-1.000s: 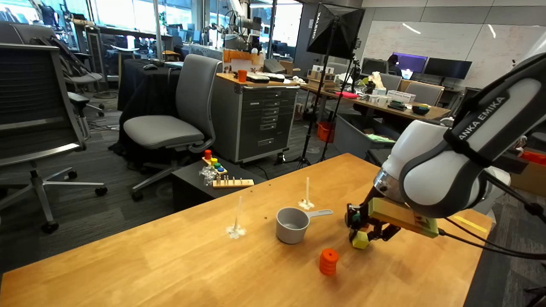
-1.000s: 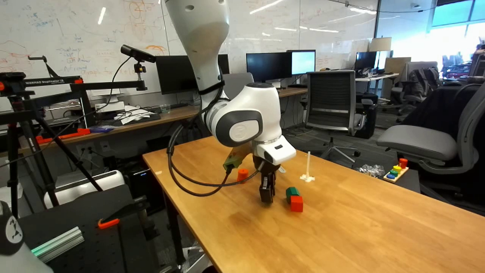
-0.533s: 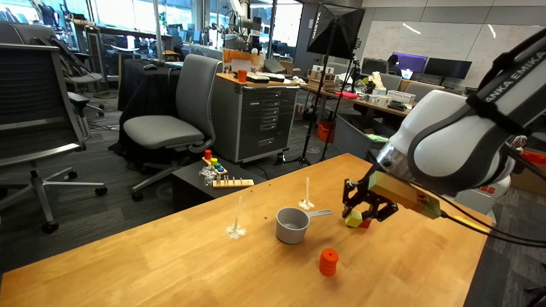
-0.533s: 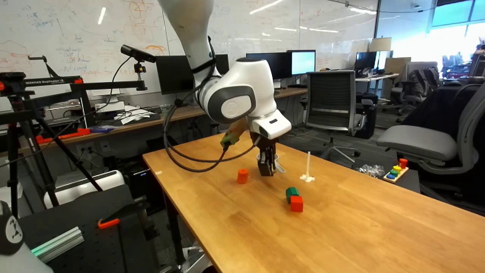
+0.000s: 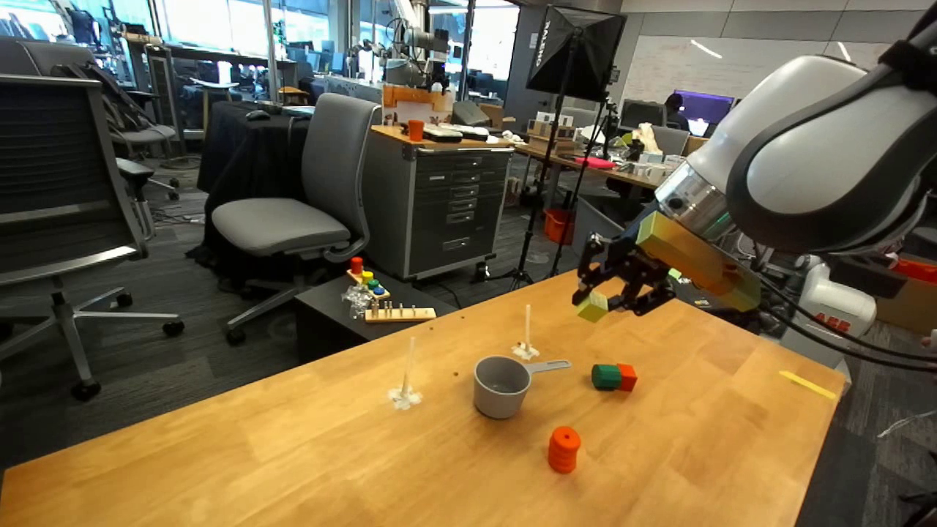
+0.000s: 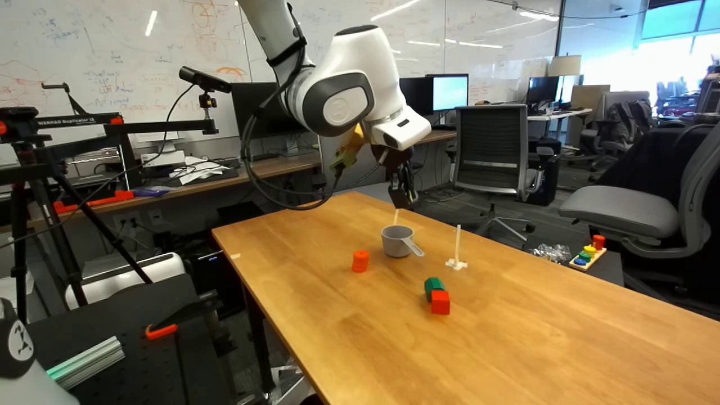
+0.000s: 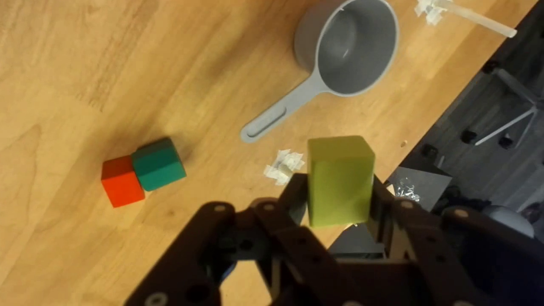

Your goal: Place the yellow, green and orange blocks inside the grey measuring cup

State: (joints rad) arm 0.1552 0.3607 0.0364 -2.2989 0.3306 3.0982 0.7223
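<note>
My gripper (image 5: 596,298) is shut on the yellow block (image 7: 340,187) and holds it high above the table. In an exterior view (image 6: 404,197) the gripper hides that block. The grey measuring cup (image 5: 500,395) stands upright; its inside looks empty in the wrist view (image 7: 304,44). Its handle points down and to the left in that view. The green block (image 7: 158,165) lies touching an orange-red cube (image 7: 123,182); both show in both exterior views (image 5: 605,376) (image 6: 440,302). An orange ribbed cylinder (image 5: 564,450) stands near the cup, outside the wrist view.
Two thin white pegs (image 5: 527,329) (image 5: 408,373) stand taped to the wooden table near the cup, towards the far edge. A dark side stand (image 5: 329,322) with wooden toys is beyond that edge. A yellow tape strip (image 5: 807,385) lies near the table's end.
My gripper has risen from near the table, carrying the yellow block up and away from the green block and orange-red cube. The cup and the other blocks have not moved.
</note>
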